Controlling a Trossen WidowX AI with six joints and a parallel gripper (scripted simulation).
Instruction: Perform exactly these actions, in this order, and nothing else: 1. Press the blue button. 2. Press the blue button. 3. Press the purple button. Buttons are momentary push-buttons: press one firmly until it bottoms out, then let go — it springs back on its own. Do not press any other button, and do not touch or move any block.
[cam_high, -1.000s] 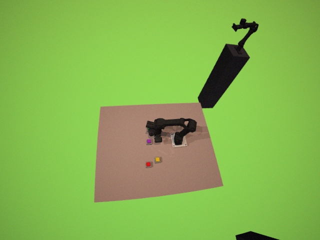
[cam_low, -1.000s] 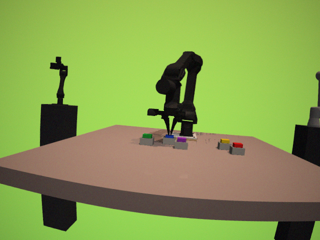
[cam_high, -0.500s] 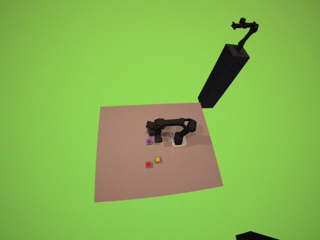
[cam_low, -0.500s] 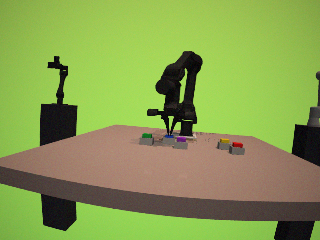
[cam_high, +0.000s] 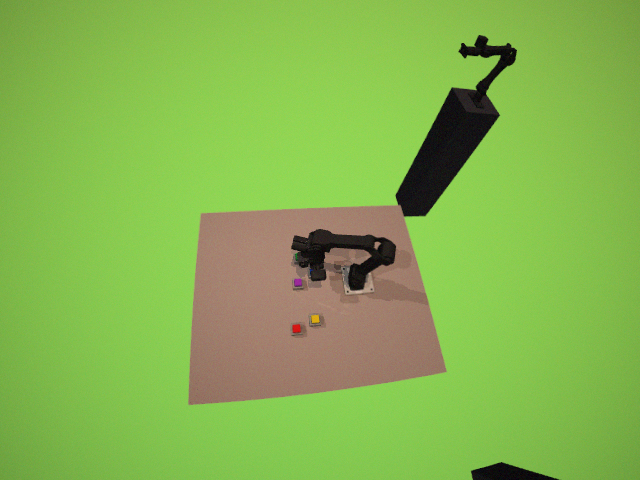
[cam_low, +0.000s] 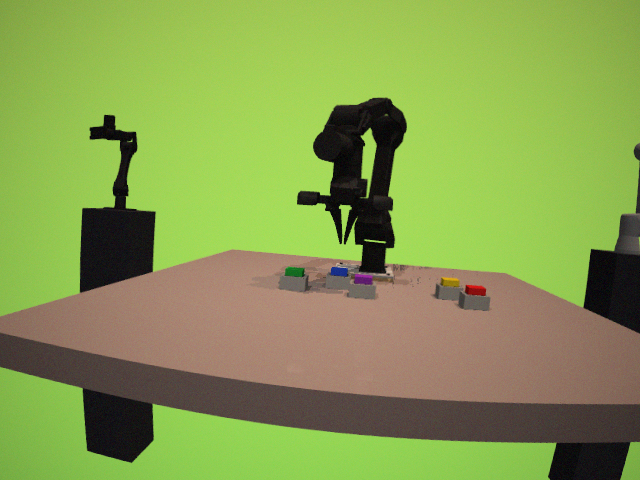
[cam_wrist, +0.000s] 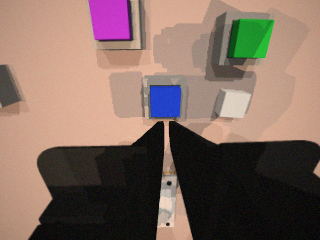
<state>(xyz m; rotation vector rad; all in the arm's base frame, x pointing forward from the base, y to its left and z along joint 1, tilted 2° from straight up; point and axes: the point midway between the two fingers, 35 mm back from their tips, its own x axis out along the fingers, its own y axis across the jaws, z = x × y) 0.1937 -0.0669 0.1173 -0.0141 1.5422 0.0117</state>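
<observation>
The blue button (cam_low: 339, 271) (cam_wrist: 165, 100) sits in its grey housing between the green button (cam_low: 294, 271) (cam_wrist: 250, 38) (cam_high: 296, 255) and the purple button (cam_low: 363, 279) (cam_wrist: 110, 19) (cam_high: 297, 282). My gripper (cam_low: 343, 241) (cam_wrist: 166, 126) is shut and empty, with its fingertips pointing down. It hangs a short way above the blue button without touching it. In the wrist view the blue cap shows whole just beyond the fingertips. In the top view the gripper hides most of the blue button.
A small white block (cam_wrist: 232, 103) lies right beside the blue button, below the green one. A grey object (cam_wrist: 7, 90) shows at the left edge. The yellow button (cam_high: 314, 319) (cam_low: 449, 282) and the red button (cam_high: 296, 328) (cam_low: 475, 290) stand apart. The arm's base (cam_high: 358, 283) stands close behind.
</observation>
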